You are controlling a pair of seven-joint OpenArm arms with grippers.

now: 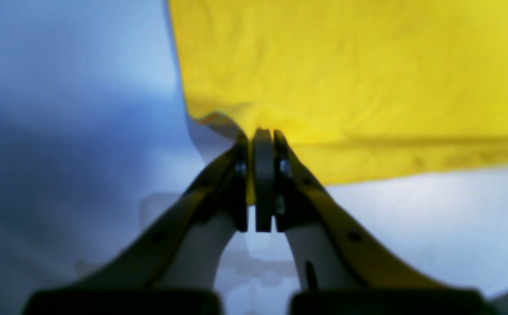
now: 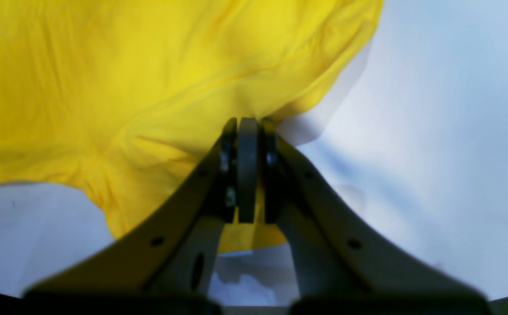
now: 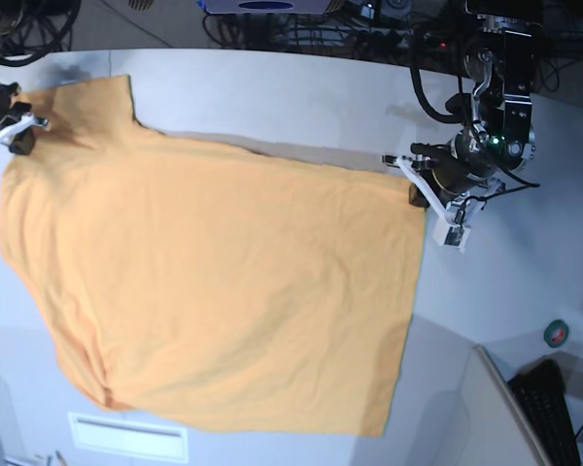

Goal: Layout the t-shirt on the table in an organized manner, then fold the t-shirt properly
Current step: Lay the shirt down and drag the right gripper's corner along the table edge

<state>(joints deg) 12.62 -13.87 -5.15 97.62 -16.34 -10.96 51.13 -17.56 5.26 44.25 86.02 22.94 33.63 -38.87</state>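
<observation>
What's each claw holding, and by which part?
Both are shut on the t-shirt. Left claw pinches a corner of its straight hemmed edge; right claw pinches the edge at the sleeve end.

The t-shirt (image 3: pixel 214 282) lies spread on the desk (image 3: pixel 301 92) between my two claws. My left claw (image 3: pixel 415 186) pinches its right edge in the base view, my right claw (image 3: pixel 21 131) its far-left corner.
</observation>
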